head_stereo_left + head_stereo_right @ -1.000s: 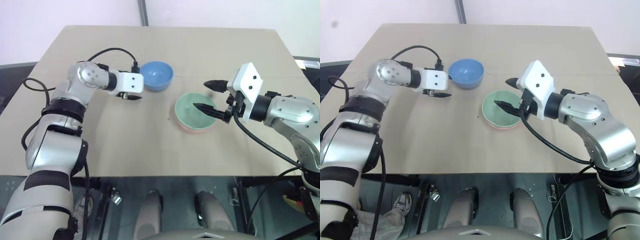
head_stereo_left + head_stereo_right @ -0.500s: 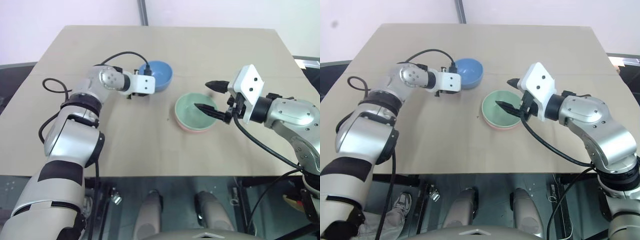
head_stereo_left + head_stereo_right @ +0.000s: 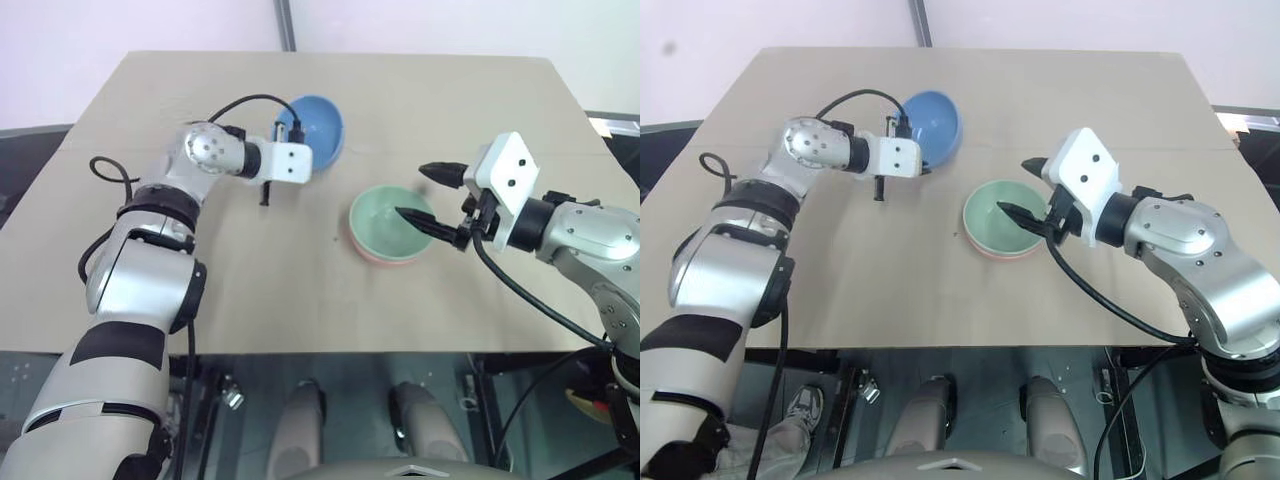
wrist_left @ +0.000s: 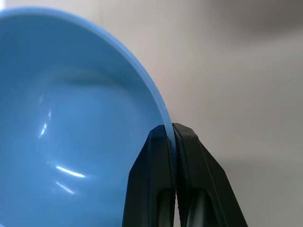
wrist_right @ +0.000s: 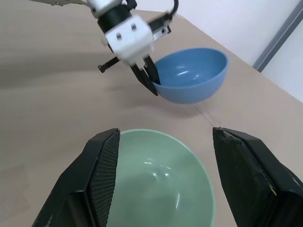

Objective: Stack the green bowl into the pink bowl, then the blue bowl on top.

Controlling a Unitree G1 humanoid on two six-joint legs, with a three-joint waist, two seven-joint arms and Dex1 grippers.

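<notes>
The blue bowl (image 3: 318, 122) is tilted at the far middle of the table, its open side turned toward me. My left gripper (image 4: 171, 131) is shut on its near rim, one finger inside and one outside; the same grip shows in the right wrist view at the left gripper (image 5: 150, 81) and blue bowl (image 5: 191, 75). The green bowl (image 3: 388, 220) sits nested in the pink bowl (image 3: 386, 260), of which just a thin rim shows. My right gripper (image 3: 420, 193) hovers open over the green bowl's right rim, holding nothing.
The tan table (image 3: 250, 290) has bare surface to the left and in front of the bowls. Its front edge runs just below my arms. A grey pole (image 3: 287, 25) rises behind the far edge.
My left gripper moved right to the blue bowl, shut on its rim, and tipped and raised the bowl. The right gripper stayed open over the green bowl.
</notes>
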